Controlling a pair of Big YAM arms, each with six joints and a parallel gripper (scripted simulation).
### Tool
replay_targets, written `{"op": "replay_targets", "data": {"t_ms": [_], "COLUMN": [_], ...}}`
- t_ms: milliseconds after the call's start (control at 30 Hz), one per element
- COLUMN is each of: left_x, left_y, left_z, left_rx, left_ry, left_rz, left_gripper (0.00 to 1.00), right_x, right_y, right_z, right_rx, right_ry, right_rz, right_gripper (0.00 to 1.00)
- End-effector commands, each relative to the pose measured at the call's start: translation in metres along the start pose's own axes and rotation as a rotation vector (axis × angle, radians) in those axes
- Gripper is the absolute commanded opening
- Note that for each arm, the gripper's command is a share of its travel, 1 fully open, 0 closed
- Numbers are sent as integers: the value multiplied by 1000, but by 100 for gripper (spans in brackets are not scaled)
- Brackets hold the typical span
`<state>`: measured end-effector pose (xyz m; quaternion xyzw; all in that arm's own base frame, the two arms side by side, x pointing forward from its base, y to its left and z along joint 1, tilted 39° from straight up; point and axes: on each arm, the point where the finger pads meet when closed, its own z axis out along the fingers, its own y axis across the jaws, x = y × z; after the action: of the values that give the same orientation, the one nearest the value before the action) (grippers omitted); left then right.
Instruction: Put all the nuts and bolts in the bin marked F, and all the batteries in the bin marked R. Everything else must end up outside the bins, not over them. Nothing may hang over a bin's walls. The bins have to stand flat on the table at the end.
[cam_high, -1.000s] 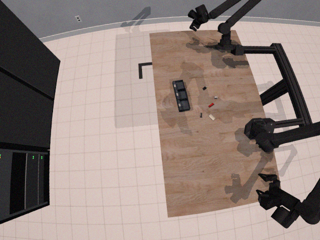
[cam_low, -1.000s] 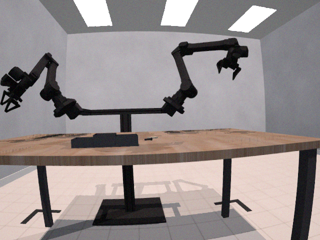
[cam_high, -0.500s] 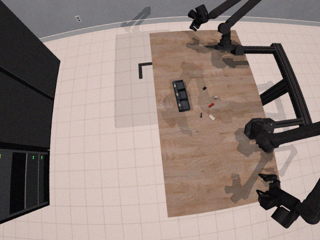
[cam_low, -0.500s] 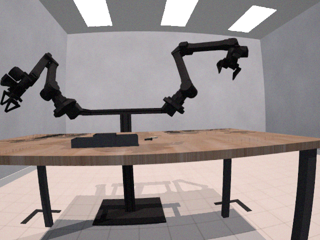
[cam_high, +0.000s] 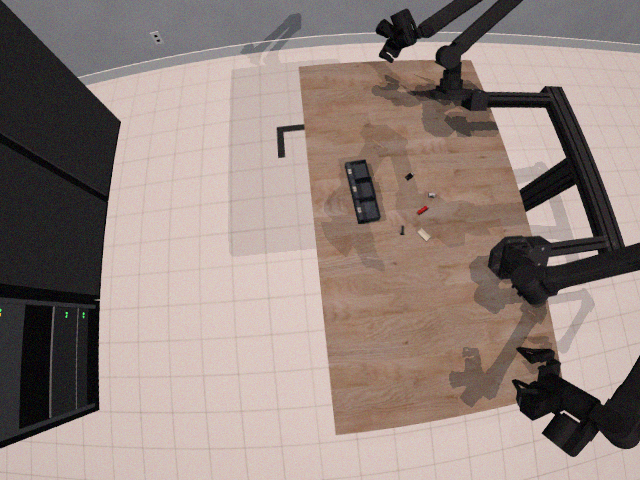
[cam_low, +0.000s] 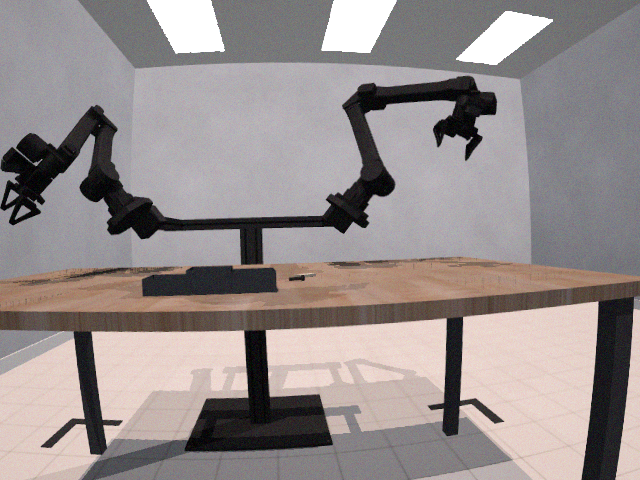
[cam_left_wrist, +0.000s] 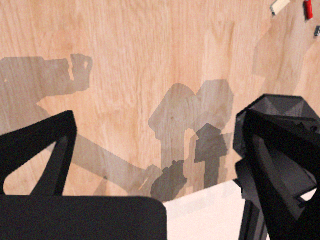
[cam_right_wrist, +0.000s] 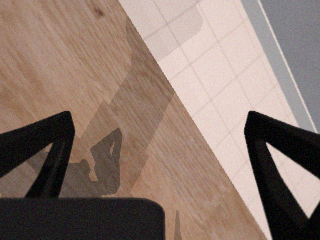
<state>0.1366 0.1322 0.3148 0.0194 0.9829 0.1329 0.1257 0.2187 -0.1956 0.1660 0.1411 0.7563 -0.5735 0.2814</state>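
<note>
Looks not begun. Left to check and sort: red piece (cam_high: 422, 210) (cam_left_wrist: 308, 10), pale block (cam_high: 423, 235) (cam_low: 309, 274) (cam_left_wrist: 280, 5), toward bins' (cam_high: 366, 198) (cam_low: 209, 285) four o'clock from above. Spread wide, holding nothing: left gripper (cam_high: 515, 366) (cam_low: 453, 151) (cam_left_wrist: 159, 113), right gripper (cam_high: 384, 43) (cam_low: 8, 215) (cam_right_wrist: 159, 115).

dark bins (cam_high: 363, 180) (cam_low: 209, 284); three joined; flat on table; red cylinder (cam_high: 422, 210) (cam_left_wrist: 308, 10) lying outside

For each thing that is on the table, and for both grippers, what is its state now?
Left gripper: open, empty.
Right gripper: open, empty.
Three-bin tray: upright, open-topped, no item seen inside.
Red piece: lying, outside tray.
Pale block: lying, outside.
Thin dark piece: lying, outside.
Small black piece: outside.
Small silvery piece: outside.
</note>
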Motion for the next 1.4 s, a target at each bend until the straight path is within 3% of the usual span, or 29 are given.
{"op": "replay_targets", "data": {"t_ms": [0, 867, 900, 1000, 1100, 1133, 1233, 1300, 1367], "left_x": [-5, -5, -5, -5, -5, -5, -5, -5, -5], "left_y": [9, 9, 9, 9, 9, 9, 9, 9, 9], "left_z": [-23, -23, -23, -23, -23, -23, -23, -23, -23], "left_rx": [-44, -44, -44, -44, -44, -44, -44, -44, -44], "left_ry": [-40, -40, -40, -40, -40, -40, -40, -40, -40], "left_rz": [-9, -9, -9, -9, -9, -9, -9, -9, -9], "left_gripper": [100, 100, 100, 100, 100, 100, 100, 100, 100], "right_x": [0, 0, -27, -39, -42, -39, -60, -67, -73], "right_y": [0, 0, -15, -29, -31, -21, -3, 11, 25], "right_z": [0, 0, -8, -29, -33, -37, -38, -43, -47], "right_rx": [0, 0, 6, 3, 3, -36, -84, -172, -167], "right_ry": [0, 0, -26, -25, -24, 4, -70, -92, -90], "right_rz": [0, 0, 50, 54, 55, 10, 9, -8, -6], "right_gripper": [100, 100, 100, 100, 100, 100, 100, 100, 100]}}
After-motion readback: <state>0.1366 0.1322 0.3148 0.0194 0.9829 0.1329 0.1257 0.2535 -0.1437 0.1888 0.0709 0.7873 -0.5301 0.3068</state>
